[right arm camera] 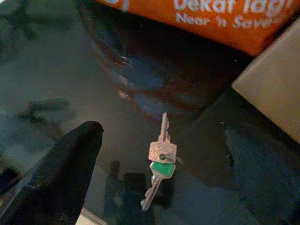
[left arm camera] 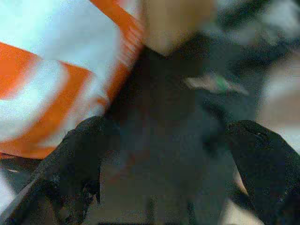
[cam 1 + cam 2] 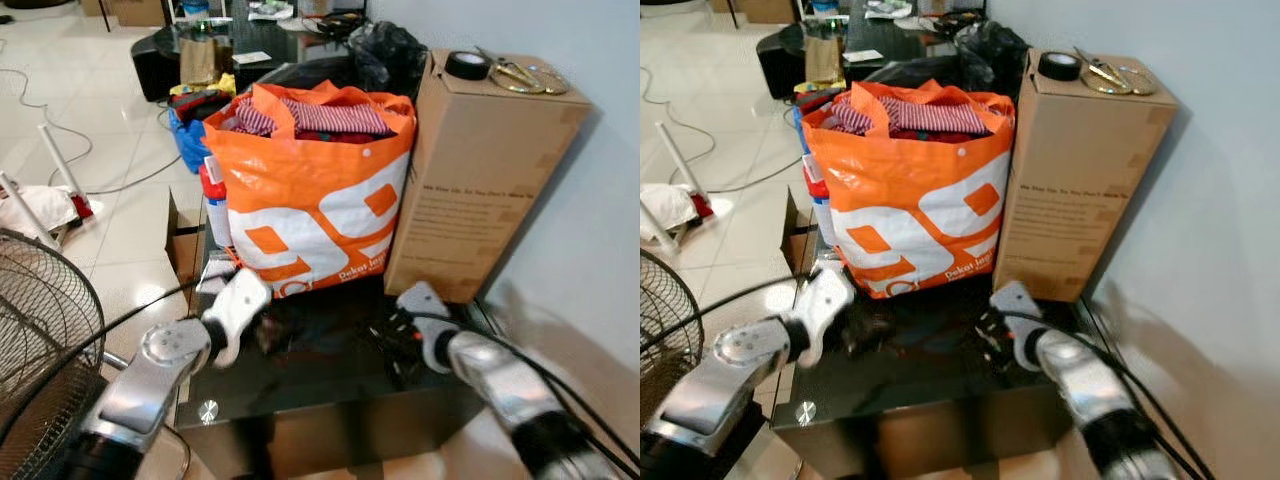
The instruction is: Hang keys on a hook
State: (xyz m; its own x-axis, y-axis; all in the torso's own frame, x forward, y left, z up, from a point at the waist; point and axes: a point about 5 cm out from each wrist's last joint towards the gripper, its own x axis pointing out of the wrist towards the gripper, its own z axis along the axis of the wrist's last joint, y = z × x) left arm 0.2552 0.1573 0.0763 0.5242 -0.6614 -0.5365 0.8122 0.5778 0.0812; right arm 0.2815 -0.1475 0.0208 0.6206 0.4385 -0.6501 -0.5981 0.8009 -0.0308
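Both silver arms reach over a dark glass table [image 3: 330,395]: left gripper [image 2: 173,187] spread wide near the orange-and-white shopping bag [image 3: 300,200], right gripper [image 1: 197,197] parted above silver keys with green tag [image 1: 159,161], beside a brown cardboard box [image 3: 480,170].

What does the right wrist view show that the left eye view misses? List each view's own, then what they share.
Right wrist view: the keys, two on a ring with a green tag, lying flat on the dark glass table beside one black finger.
Left eye view: tape roll and scissors on the cardboard box, and a fan.
Shared: table, box, orange bag.
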